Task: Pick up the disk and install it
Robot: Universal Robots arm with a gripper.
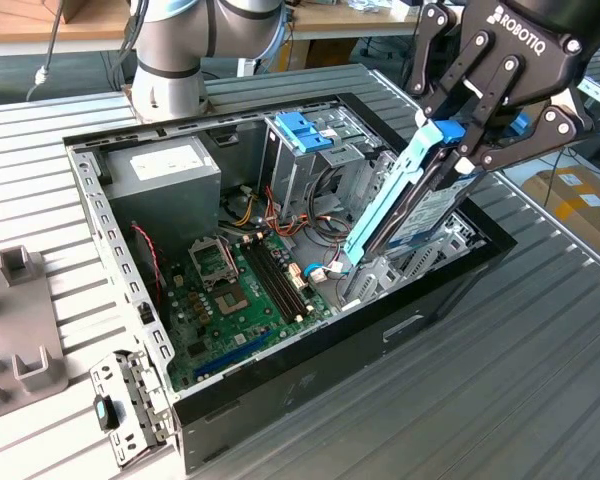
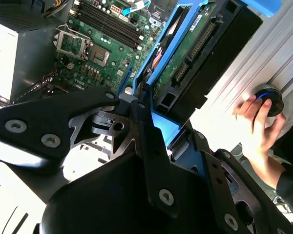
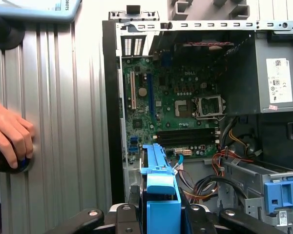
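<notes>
"Disk (image 1: 405, 195), the flat dark grey hard drive in its bright blue plastic carrier: where does it stand?"

"Start wide. On the ribbed grey metal table (image 1: 500, 400) lies the open black desktop computer case (image 1: 380, 330), with the green motherboard (image 1: 240, 290) bare inside. The disk hangs tilted over the case's end at the exterior view's right. Its lower end is down by the grey metal bay brackets (image 1: 405, 262), and its upper end is raised well above the rim."

"And the grip?"

"The black two-fingered gripper (image 1: 458, 145) has its fingers clamped on the carrier's upper end. Both wrist views show the blue frame between them."

"So which step?"

"Picked up, I'd say, and into the installing, but not seated yet. Seating it looks to call for laying the carrier flatter and squaring its rails to the bay. Off to the side, a person's hand (image 3: 10, 134) rests on a small round black knob (image 3: 2, 163)."
</notes>
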